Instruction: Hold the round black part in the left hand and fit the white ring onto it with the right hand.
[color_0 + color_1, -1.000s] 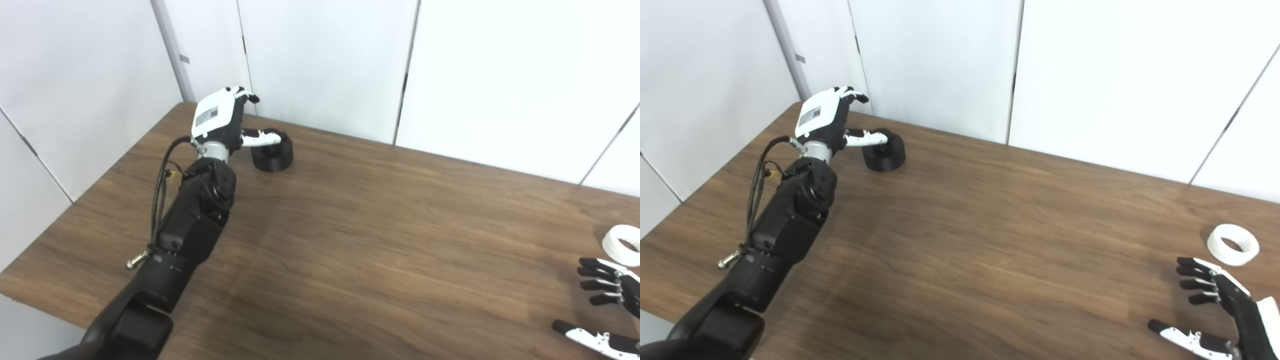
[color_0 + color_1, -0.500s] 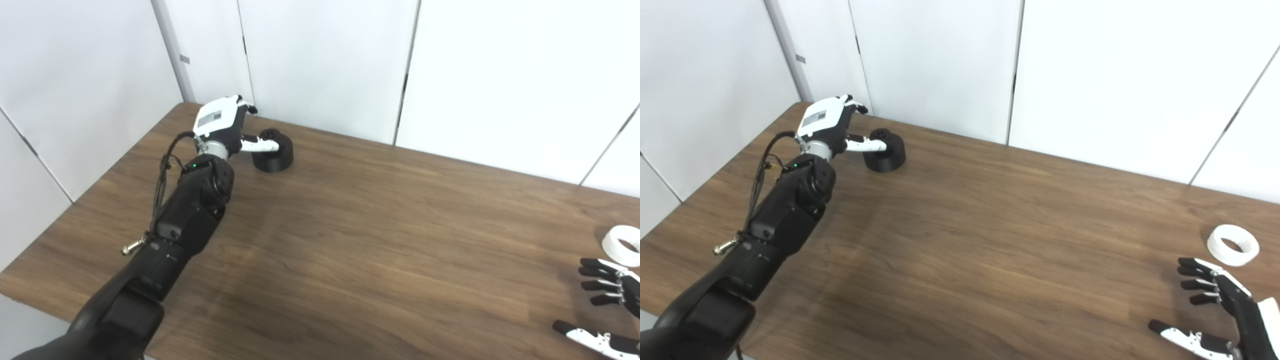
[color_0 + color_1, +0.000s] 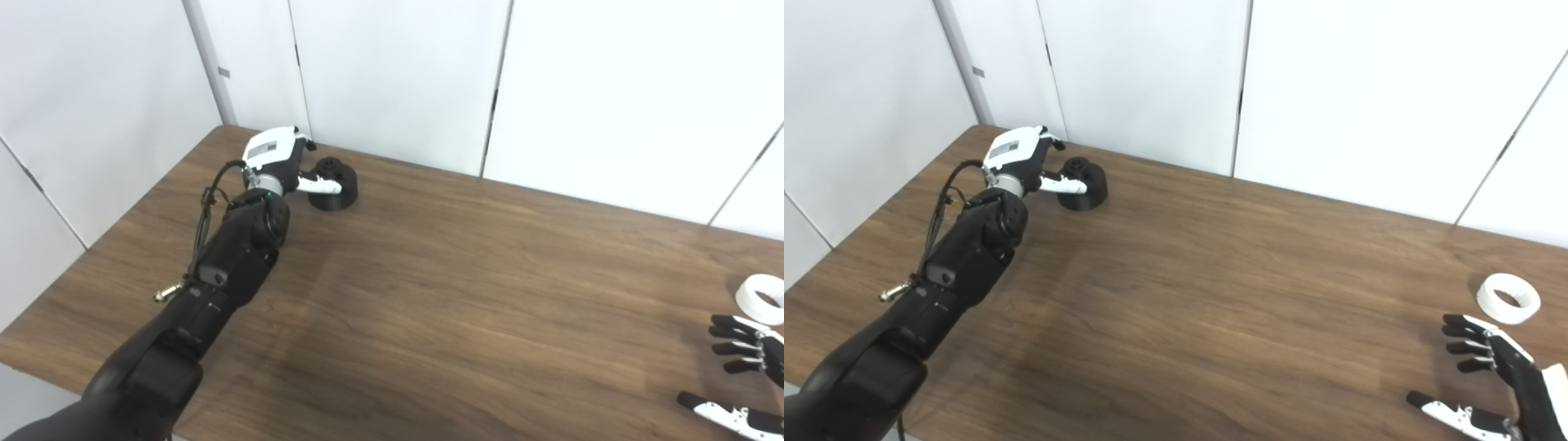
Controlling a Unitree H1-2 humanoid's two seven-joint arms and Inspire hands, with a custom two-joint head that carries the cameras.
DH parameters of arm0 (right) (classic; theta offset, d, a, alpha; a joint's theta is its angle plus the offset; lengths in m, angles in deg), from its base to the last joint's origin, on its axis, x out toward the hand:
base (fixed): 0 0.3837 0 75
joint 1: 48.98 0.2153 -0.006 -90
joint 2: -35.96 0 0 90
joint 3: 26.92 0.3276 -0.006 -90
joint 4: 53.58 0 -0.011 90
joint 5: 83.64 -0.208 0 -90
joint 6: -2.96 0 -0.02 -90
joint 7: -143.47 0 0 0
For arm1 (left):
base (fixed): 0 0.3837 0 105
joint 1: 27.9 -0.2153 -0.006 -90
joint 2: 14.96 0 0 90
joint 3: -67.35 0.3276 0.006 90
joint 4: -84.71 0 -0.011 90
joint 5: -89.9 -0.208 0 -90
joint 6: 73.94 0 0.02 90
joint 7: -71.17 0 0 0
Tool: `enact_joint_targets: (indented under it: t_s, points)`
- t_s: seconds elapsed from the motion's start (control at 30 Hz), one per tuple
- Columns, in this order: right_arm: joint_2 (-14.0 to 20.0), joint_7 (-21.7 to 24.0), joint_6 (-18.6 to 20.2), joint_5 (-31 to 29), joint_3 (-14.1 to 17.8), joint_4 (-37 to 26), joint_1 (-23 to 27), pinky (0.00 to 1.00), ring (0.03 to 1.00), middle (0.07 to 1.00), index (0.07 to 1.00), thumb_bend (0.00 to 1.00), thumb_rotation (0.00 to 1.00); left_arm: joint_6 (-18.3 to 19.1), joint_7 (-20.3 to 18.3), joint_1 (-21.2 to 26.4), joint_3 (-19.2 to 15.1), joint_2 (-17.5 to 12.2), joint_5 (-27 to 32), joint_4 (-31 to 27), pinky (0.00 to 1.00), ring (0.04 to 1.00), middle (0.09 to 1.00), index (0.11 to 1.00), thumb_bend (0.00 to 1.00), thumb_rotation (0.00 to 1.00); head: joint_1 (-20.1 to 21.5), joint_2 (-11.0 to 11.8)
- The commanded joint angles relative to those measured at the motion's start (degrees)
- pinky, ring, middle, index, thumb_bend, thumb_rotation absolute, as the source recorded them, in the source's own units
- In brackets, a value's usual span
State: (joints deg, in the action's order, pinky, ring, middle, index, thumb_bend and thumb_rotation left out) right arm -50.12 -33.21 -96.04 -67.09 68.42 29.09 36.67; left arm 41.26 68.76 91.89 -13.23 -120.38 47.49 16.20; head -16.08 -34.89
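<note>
**Left hand at the black part; white ring lying apart on the tabletop**

The left hand (image 3: 272,154) was extended to the far left corner of the brown wooden tabletop (image 3: 465,288), its white-backed palm turned downward beside the round black part (image 3: 334,185). The thumb (image 3: 320,183) lay across the near side of the part, touching or nearly touching it; the remaining fingers curled out of sight behind the hand, so whether they had closed on the part could not be told. The part stood upright on the tabletop, a small raised hub visible on its top face.

The right hand (image 3: 1497,383) hovered low at the near right edge, empty, its dark fingers (image 3: 1461,343) spread and the thumb held well away from them. The white ring (image 3: 1508,298) lay flat on the tabletop just beyond those fingers, not touched by them. Ring and black part were well apart, at opposite ends of the tabletop. White wall panels (image 3: 392,73) stood behind the far edge.
</note>
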Motion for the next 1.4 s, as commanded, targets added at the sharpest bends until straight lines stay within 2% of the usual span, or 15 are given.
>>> enact_joint_targets:
  t_s: [0.0,0.23,0.43,0.57,1.0,1.2,1.37]
  points:
    - [0.6,-1.3,-1.8,-0.5,0.8,-1.9,0.7,0.54,0.651,0.716,0.739,0.74,0.06,0.0,1.4,4.0,0.0,-1.7,-0.9,0.2,0.96,1.000,0.994,0.807,1.00,0.53,0.0,0.0]
    - [0.7,-1.8,-3.4,-0.6,1.0,-1.1,0.7,0.54,0.636,0.706,0.731,0.75,0.05,-0.6,2.1,4.4,0.3,-0.9,-0.1,1.9,0.96,1.000,0.992,0.787,1.00,0.53,0.4,-0.2]
    - [0.8,-1.7,-2.6,-0.3,1.1,-2.0,0.3,0.53,0.634,0.705,0.732,0.75,0.05,-0.3,1.2,4.9,1.0,-0.4,0.0,2.6,1.00,1.000,0.995,0.787,1.00,0.51,0.7,-0.3]
    - [0.8,-1.5,-2.7,-0.6,1.1,-2.2,0.3,0.53,0.632,0.702,0.731,0.75,0.03,-0.8,1.6,5.1,1.2,-0.2,0.7,3.5,1.00,1.000,0.989,0.782,1.00,0.51,1.0,-0.4]
    - [1.0,-1.0,-1.7,-0.4,1.0,-3.3,-0.1,0.53,0.633,0.710,0.736,0.74,0.07,-0.2,1.9,5.6,2.5,0.7,1.5,5.9,1.00,1.000,0.982,0.787,1.00,0.48,1.2,-0.7]
    - [1.0,-0.8,-1.6,-0.7,1.0,-3.7,-0.3,0.53,0.631,0.711,0.735,0.74,0.07,-1.1,3.1,5.6,3.0,0.9,1.4,8.0,1.00,1.000,0.974,0.785,1.00,0.47,1.4,-0.9]
    - [1.1,0.7,-0.2,-2.7,0.9,-4.5,-0.5,0.55,0.647,0.732,0.740,0.72,0.06,-3.2,7.1,5.2,1.8,1.8,2.8,10.7,1.00,1.000,0.944,0.749,1.00,0.42,1.5,-1.2]
